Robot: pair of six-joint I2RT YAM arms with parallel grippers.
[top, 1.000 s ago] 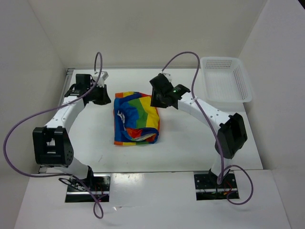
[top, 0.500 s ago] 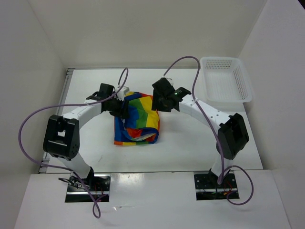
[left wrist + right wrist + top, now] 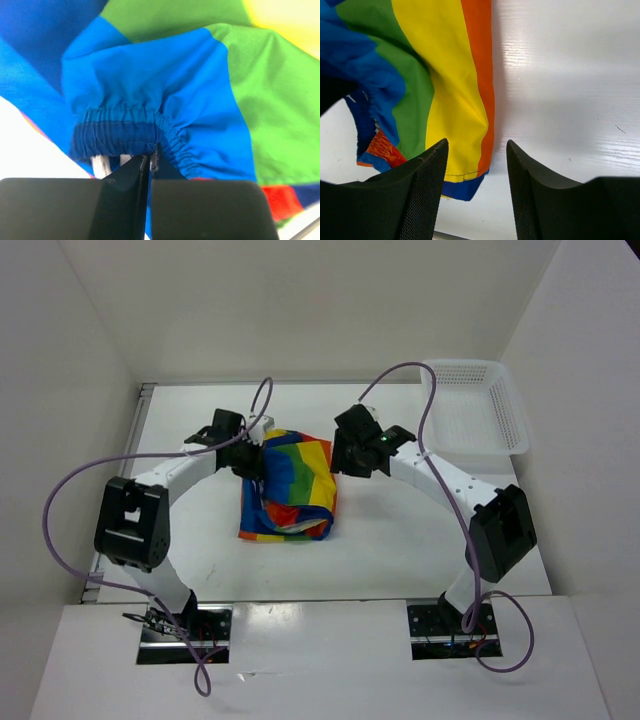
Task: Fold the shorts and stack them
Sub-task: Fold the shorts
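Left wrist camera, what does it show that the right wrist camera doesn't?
Only the left wrist view shows the left claw shut on the navy elastic waistband of the shorts, with the white drawstring beside it. Only the right wrist view shows the right claw open above the orange edge, plus bare white table. Both show the blue, green and yellow stripes.
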